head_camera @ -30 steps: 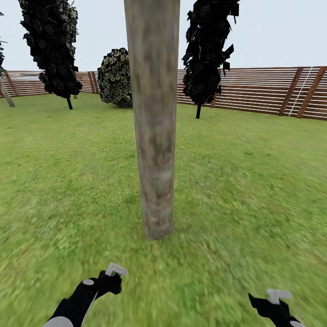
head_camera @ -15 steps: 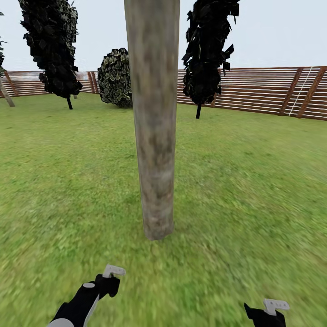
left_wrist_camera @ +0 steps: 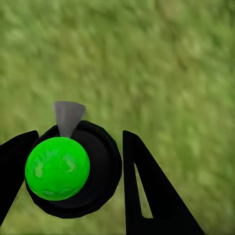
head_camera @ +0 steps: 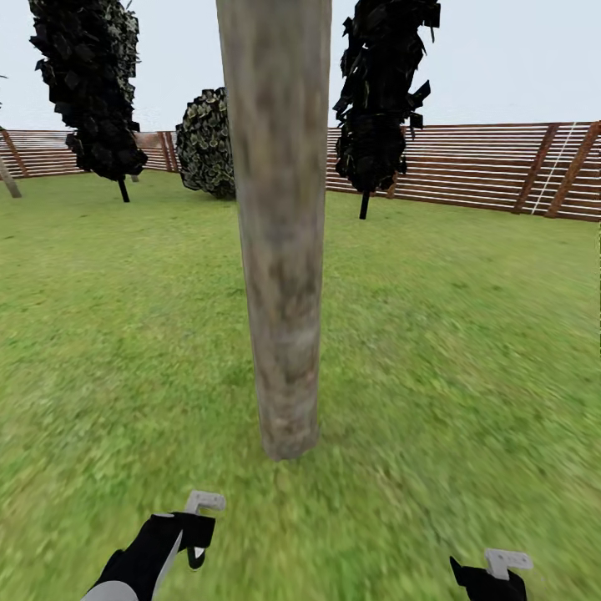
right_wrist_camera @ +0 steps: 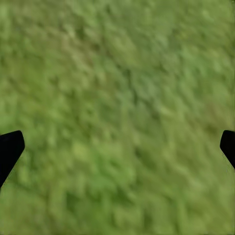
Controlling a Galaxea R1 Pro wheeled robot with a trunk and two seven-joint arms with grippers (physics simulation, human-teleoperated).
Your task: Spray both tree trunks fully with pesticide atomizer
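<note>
A thick, mottled grey-brown tree trunk [head_camera: 280, 250] rises from the grass [head_camera: 451, 351] straight ahead, its foliage above the frame. In the left wrist view the pesticide atomizer [left_wrist_camera: 100, 169] appears from above: a round black body, a bright green cap and a pale grey nozzle pointing away over the grass. My left gripper [left_wrist_camera: 73, 142] is shut on it, one dark finger on each side. In the head view the left gripper [head_camera: 199, 524] hovers low, short of the trunk's base and a little left of it. My right gripper [head_camera: 499, 569] stands open over bare grass, its fingertips [right_wrist_camera: 10, 147] wide apart.
Two dark cypress-like trees [head_camera: 88, 92] [head_camera: 380, 92] and a round bush [head_camera: 207, 142] stand in front of the brown slatted fence [head_camera: 484, 171]. A slanted trunk [head_camera: 8, 177] shows at the far left edge. Lawn spreads on both sides of the trunk.
The view has shifted slightly closer to the trunk. My left gripper has turned and dropped a little with the atomizer. My right gripper has sunk lower in the picture.
</note>
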